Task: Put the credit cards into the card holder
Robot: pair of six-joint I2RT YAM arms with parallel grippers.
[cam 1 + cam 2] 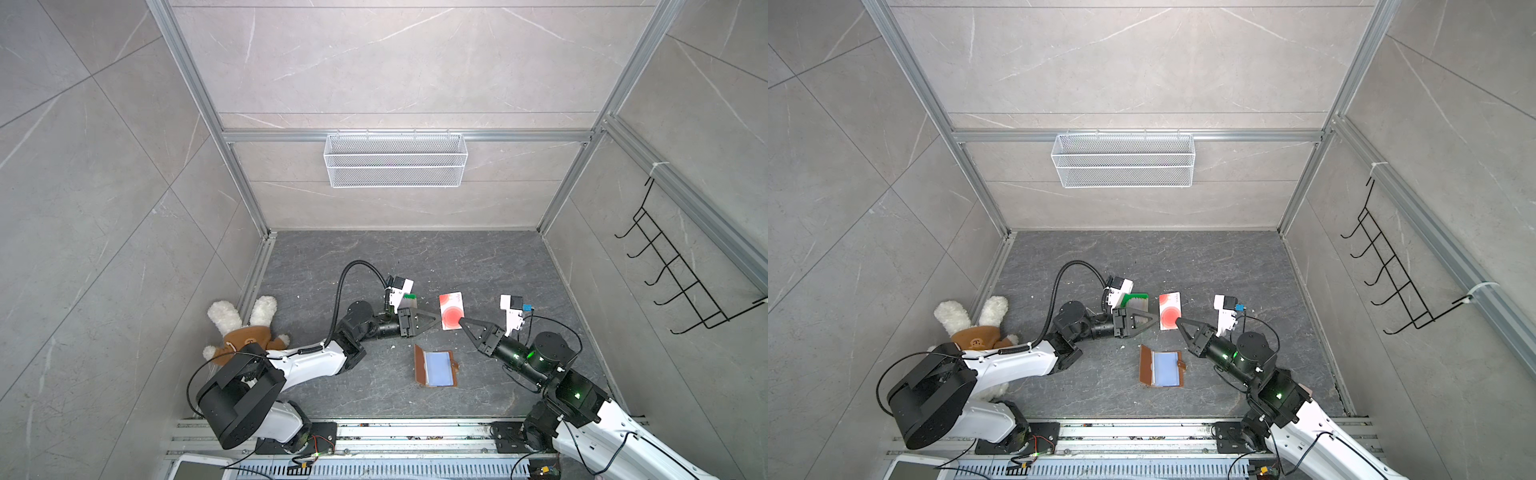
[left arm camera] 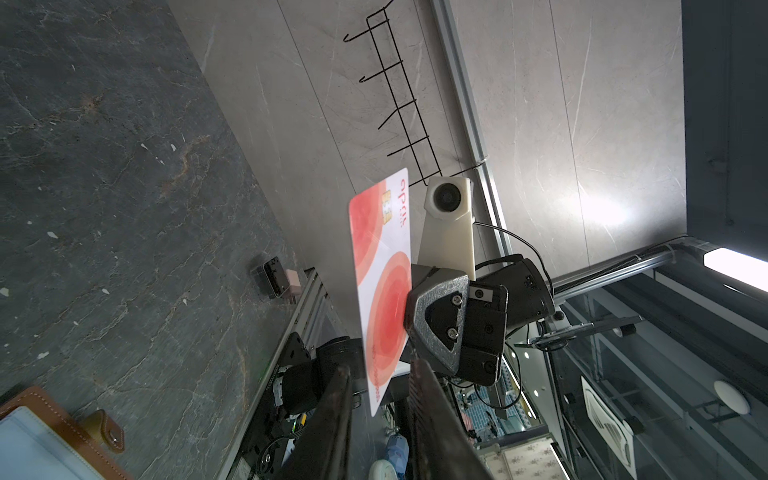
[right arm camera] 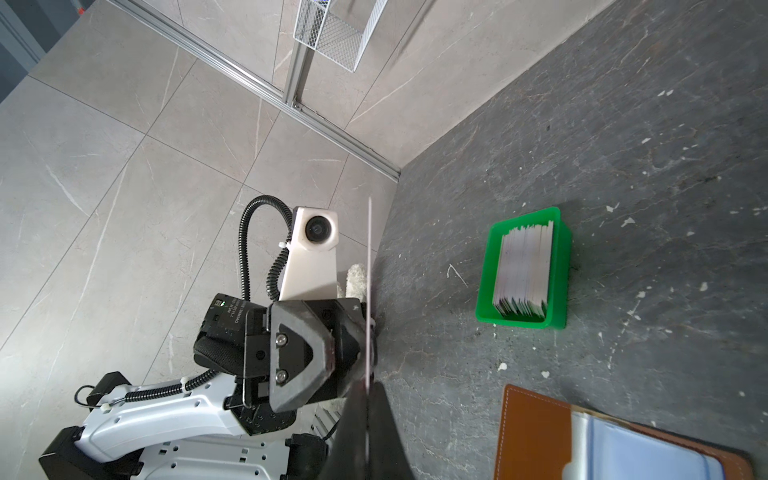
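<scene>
The credit card (image 1: 451,309), mid-frame in both top views, is clamped by the right gripper (image 1: 460,321); the left gripper (image 1: 435,321), jaws apart, straddles the card's left edge. A mistimed release (slick plastic) could drop it beside the card holder (image 1: 436,365) below.

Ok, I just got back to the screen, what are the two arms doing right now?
The right gripper is shut on one credit card and holds it off the tabletop. The left gripper is at the card's opposite edge with its jaws apart, not gripping. The card holder lies open just in front of them, clear sleeves facing up. More cards stand in the green tray.
</scene>
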